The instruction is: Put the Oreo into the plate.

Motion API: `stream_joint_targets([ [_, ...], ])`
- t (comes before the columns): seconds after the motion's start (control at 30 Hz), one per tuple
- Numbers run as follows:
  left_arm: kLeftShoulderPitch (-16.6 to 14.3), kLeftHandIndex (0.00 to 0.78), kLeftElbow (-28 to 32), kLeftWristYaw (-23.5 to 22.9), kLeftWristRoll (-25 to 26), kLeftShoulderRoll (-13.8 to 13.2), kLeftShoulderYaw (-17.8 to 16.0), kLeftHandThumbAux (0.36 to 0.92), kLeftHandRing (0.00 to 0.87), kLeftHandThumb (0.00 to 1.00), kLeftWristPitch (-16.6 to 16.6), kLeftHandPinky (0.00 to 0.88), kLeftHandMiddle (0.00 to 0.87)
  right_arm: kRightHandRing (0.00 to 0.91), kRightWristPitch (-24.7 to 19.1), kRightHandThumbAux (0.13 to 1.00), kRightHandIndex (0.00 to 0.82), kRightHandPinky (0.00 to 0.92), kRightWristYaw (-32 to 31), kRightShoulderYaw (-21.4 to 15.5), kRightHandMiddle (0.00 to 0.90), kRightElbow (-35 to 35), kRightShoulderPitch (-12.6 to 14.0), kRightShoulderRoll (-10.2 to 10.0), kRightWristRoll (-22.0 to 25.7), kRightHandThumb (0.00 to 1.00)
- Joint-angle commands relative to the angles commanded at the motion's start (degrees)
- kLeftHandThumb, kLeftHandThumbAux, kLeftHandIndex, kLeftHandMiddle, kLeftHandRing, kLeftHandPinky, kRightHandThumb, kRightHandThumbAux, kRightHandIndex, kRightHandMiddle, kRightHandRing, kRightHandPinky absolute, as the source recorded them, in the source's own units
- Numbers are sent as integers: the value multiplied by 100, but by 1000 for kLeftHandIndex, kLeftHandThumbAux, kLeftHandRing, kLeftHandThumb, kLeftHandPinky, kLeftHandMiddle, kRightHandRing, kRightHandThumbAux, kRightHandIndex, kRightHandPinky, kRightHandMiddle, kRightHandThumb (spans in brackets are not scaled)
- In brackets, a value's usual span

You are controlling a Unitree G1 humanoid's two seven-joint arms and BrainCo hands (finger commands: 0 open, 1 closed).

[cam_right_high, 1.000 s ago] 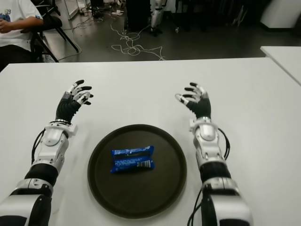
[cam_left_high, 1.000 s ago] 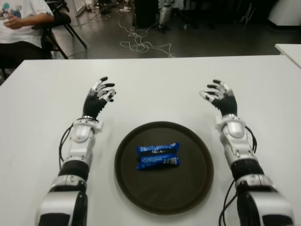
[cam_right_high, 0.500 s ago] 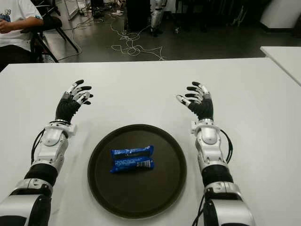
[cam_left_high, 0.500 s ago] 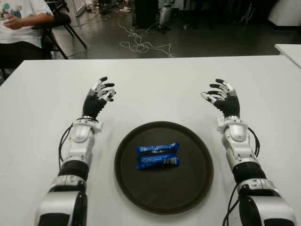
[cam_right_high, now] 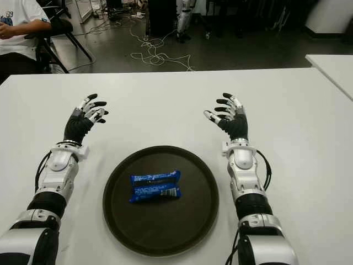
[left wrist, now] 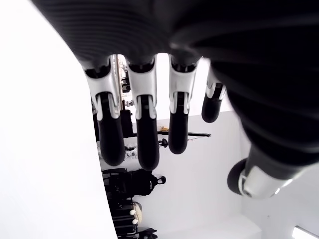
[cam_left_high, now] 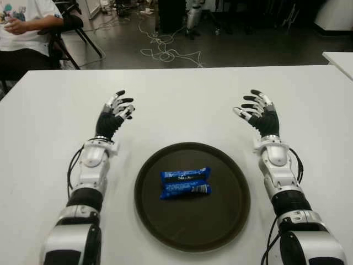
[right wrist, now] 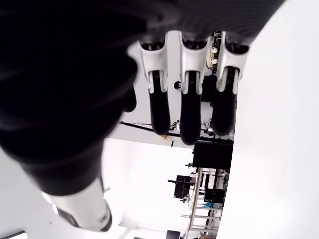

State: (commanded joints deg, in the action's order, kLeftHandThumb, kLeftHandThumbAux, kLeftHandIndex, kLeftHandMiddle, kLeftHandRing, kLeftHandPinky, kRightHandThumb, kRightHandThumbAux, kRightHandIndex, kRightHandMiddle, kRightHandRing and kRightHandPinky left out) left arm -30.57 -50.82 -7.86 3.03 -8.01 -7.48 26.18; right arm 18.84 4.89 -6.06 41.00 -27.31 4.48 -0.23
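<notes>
The white table offers wide open room on all sides of the round dark plate, whose low raised rim is the only edge a hand must clear. The left hand and right hand show beyond the plate, one to each side, fingers spread and holding nothing. The Oreo, a blue foil-wrapped pack, already lies near the plate's centre; it is judged light, slick and crushable, best pinched gently across its short width.
</notes>
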Motion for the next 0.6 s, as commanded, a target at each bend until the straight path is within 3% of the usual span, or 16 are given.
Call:
stream_joint_targets([
  [0.23,-22,147,-51,-36,-13,-21,4,630,326,255,63,407,278,341,102,822,224,400,-31,44,312,21,7,25,-25,68],
  [0.6,-56,141,-89,-89,50,15,-46,627,331,271,49,424,270,343,113,828,236,401,-107,43,317,96,-25,44,15,94],
])
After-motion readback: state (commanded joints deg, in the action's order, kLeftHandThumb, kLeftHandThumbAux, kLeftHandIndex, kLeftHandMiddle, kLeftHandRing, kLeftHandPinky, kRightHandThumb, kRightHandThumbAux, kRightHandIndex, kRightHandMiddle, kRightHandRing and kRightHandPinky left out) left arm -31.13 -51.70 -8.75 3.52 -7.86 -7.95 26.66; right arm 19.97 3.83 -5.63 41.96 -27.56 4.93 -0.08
